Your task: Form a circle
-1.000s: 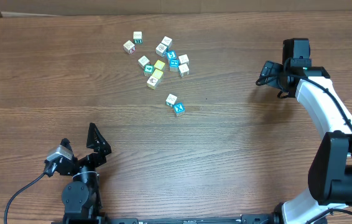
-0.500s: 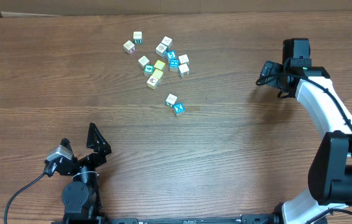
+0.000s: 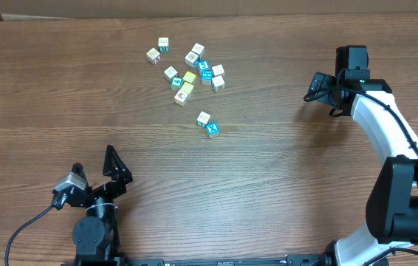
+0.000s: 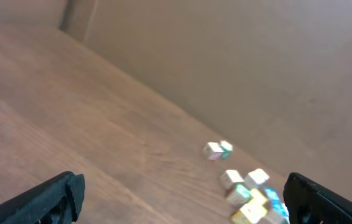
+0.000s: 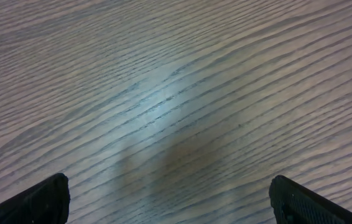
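Observation:
Several small picture cubes lie in a loose scatter (image 3: pixel 190 68) at the back middle of the table, white, yellow and blue-faced; no circle shows among them. A white cube (image 3: pixel 204 117) and a blue cube (image 3: pixel 212 129) sit apart, nearer the front. My left gripper (image 3: pixel 93 161) is open at the front left, far from the cubes. In the left wrist view its gripper (image 4: pixel 185 208) is empty, with the blurred cubes (image 4: pixel 250 194) far ahead. My right gripper (image 3: pixel 312 87) is open at the right, low over bare wood; its wrist view shows the gripper (image 5: pixel 170 202) holding nothing.
The wooden table (image 3: pixel 268 185) stretches bare between both arms and the cubes. A beige wall (image 4: pixel 238 62) rises behind the table's far edge. The right arm's white links (image 3: pixel 386 125) run along the right side.

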`<state>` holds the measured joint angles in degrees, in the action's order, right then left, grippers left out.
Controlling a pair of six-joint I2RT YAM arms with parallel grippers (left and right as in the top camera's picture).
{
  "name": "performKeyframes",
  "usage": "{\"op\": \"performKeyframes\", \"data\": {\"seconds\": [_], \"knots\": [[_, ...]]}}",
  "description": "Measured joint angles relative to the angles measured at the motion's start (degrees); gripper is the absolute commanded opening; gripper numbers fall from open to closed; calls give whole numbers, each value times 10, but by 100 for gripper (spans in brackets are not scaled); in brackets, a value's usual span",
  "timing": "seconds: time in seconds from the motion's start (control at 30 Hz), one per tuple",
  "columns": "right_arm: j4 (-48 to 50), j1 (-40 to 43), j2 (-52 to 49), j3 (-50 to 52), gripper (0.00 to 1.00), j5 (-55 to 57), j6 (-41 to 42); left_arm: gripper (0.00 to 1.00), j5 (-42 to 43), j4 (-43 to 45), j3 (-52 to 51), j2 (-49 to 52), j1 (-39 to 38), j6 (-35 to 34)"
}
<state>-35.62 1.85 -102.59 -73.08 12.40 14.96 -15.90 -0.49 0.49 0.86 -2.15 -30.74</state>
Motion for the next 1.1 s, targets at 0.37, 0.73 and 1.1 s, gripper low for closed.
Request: {"op": "performKeyframes", "data": {"seconds": [0.37,0.73,1.1], "knots": [[0,0,0,0,100,0,0,100,121,-125,64,6,0,61],[0,0,0,0,100,0,0,100,180,-243,371,276,0,112],[0,0,0,0,100,0,0,100,266,-639,897,763,-1,165]]}}
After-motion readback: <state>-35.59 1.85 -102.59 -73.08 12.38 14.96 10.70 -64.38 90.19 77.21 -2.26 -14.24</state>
